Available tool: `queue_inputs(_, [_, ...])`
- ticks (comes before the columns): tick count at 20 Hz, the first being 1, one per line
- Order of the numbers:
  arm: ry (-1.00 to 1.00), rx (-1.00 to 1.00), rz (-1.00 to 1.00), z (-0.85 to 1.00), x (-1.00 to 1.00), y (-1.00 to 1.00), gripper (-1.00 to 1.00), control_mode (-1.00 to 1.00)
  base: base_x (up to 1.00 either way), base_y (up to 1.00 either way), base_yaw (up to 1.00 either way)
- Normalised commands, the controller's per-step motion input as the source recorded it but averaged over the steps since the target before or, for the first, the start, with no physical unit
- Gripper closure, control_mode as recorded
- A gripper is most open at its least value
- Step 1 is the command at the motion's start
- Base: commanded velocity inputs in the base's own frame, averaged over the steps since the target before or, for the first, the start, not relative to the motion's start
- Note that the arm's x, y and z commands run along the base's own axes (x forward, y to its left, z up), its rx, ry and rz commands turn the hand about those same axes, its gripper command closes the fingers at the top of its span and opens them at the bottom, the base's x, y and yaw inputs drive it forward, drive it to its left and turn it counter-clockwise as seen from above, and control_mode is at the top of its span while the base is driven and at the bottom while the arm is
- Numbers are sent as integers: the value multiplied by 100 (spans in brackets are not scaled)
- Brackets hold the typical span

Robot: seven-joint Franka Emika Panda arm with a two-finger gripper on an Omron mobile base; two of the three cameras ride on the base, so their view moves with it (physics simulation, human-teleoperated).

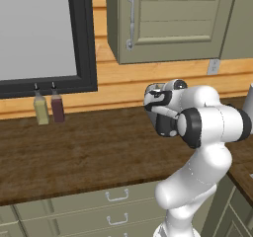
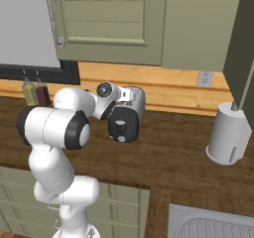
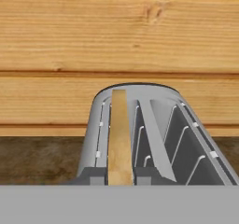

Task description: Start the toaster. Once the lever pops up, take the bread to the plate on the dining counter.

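Note:
The toaster [image 2: 131, 114] is a small silver box with a black knobbed end panel, standing on the wood counter [image 2: 168, 157] against the plank wall. From the hand view I look along its top [image 3: 154, 125], and the bread [image 3: 120, 139], a pale tan slice, stands on edge in the left slot. My gripper [image 2: 125, 98] is at the toaster's top. The slice runs straight down the middle to the bottom of the hand view, where my fingertips show on either side of it, shut on its near end. The plate and the dining counter are out of view.
Two bottles [image 1: 41, 110] [image 1: 58, 107] stand at the back left under a dark-framed window [image 1: 44, 33]. A paper towel roll [image 2: 228, 135] stands to the right and a sink [image 2: 213, 224] at the lower right. A wall cabinet [image 2: 109, 19] hangs overhead.

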Motion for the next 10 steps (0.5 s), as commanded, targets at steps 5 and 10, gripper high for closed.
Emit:
queue_inputs(5, [-2, 0, 0, 9, 0, 0, 100, -100, 0, 0, 0])
queue_inputs(10, [-1, 0, 0, 23, -1, 0, 100, -100, 0, 0, 0])
